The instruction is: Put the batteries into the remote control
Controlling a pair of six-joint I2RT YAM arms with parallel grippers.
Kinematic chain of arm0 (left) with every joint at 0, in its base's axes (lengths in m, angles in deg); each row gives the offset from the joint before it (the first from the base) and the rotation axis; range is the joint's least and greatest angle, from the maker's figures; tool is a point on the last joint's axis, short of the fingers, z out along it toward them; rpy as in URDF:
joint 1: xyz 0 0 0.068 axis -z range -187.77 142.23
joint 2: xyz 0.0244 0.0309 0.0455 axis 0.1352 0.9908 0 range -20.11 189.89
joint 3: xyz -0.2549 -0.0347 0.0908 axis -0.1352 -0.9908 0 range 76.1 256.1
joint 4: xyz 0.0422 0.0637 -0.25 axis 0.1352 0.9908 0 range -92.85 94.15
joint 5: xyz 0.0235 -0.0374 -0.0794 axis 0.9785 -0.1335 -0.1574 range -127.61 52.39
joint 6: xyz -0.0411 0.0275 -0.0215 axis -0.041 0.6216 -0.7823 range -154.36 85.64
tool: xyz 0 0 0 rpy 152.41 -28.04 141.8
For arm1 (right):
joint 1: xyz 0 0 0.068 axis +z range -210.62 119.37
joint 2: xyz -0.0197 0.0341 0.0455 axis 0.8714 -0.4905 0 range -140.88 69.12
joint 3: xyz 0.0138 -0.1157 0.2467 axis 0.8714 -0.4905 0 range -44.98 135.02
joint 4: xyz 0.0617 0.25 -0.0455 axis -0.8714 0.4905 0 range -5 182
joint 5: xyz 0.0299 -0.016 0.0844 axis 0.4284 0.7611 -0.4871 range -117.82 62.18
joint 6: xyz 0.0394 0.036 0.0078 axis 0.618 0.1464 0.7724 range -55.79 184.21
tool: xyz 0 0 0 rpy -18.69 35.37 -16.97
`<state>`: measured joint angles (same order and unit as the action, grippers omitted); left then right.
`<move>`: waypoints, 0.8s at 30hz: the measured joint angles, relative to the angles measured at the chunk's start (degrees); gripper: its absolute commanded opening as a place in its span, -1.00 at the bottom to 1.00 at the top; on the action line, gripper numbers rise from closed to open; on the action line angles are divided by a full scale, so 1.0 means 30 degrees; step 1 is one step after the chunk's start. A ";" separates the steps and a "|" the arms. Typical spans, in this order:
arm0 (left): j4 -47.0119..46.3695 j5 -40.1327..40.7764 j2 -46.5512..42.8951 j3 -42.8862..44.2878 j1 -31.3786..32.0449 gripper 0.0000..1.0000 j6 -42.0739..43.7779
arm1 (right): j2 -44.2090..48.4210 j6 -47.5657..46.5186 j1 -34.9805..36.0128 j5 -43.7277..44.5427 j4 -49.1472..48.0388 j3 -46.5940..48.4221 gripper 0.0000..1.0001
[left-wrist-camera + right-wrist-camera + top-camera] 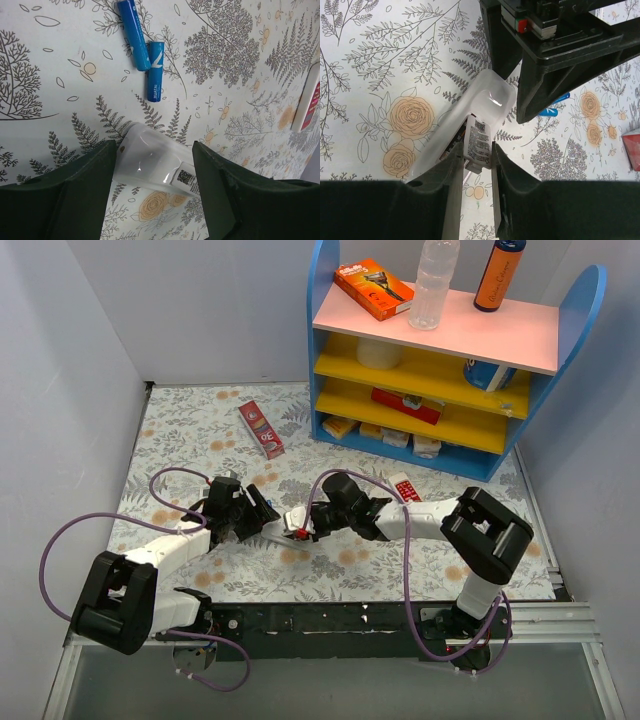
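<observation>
Nearest the bases, the right gripper [476,152] has its fingers pinched narrow on the remote control's labelled battery cover, lifted from the open compartment. The white body lies on the floral table cover [60,60]. Its long axis runs away from this hand, toward the other arm.

At that far end sits the left gripper [155,152]. Its jaws stand partly open astride the remote's rounded tip, one finger at each side. They look flush against it or very nearly so, but I cannot tell whether they are actually pressing.

Beyond the tip, straight ahead of the left gripper, lie the batteries [141,52] — two slim blue cells flat on the cover. They are close beside each other and staggered, so one starts about where the other ends. Their long axes point roughly away from the fingers, each slightly tilted.

So the left arm is clearly the nearer one — the cells lie in front of its fingers, near the remote's tip but apart from it. My reading is that any pick falls to that hand while the right holds the battery cover.
</observation>
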<state>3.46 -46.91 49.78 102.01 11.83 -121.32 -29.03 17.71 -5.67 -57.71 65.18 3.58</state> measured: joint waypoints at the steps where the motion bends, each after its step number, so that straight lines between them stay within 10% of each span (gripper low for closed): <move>1: -0.0029 -0.0022 -0.0007 -0.0022 0.0000 0.21 -0.0007 | -0.0080 0.0066 0.0029 0.0044 0.0000 0.0073 -0.97; 24: -0.0124 -0.0109 -0.0299 -0.0284 -0.0095 0.24 -0.0131 | -0.0313 0.0918 0.0474 0.1406 0.1260 0.1144 -0.66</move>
<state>3.09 -47.24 48.88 101.16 11.54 -121.71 -29.97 20.47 -4.24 -53.49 68.96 7.01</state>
